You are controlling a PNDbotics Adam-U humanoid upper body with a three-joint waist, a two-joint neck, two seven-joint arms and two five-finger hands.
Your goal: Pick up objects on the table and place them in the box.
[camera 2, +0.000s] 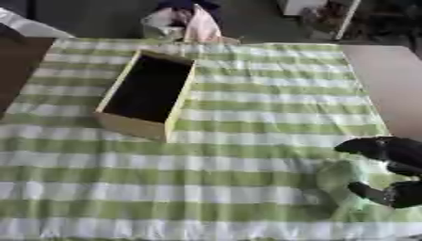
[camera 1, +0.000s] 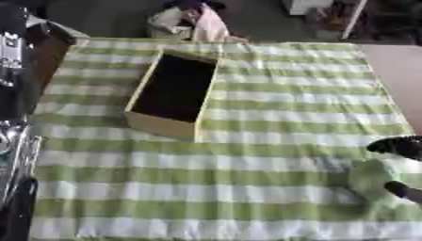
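- A pale green object (camera 2: 342,181), soft-edged and rounded, lies on the green-and-white checked cloth (camera 2: 247,103) near the robot's right edge of the table, towards the near side. I can't make out what it is beyond its colour and shape.
- The right hand (camera 2: 387,169) is at it from the right: one dark finger reaches over the top of the object and another curls in below, so the object sits between them. That looks to me like a still-open grasp from the side, the likely way to lift something this low off a cloth.
- The box (camera 2: 169,115), a shallow wooden one with a dark inside, stands well apart, up and to the left of the object, its long side running away from the robot. From here it looks empty.
- So the carry, as I judge it, will go left and away across the table.
- The right eye view shows the hand more fully; the left eye view cuts it at the edge.
- Only the left eye view shows dark and silver machinery at the left border; I cannot tell whether the left hand is among it.
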